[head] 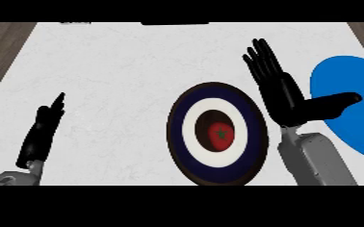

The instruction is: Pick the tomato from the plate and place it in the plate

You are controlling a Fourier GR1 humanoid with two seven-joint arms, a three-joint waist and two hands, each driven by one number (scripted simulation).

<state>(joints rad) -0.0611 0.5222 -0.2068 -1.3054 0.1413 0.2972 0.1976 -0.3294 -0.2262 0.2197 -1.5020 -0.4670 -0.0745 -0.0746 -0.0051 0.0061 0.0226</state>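
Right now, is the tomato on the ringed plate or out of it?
On it: the tomato sits at the center of the ringed plate, with neither hand touching it.

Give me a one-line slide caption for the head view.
Tomato sits on ringed plate; open right robot hand between it and blue plate.

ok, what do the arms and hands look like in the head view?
Two plain grey forearms with boxy, smooth casings, each ending in an all-black hand: left hand, right hand. Fingers are slim and segmented, and the right thumb is thick. No cables, markings or sleeves visible.
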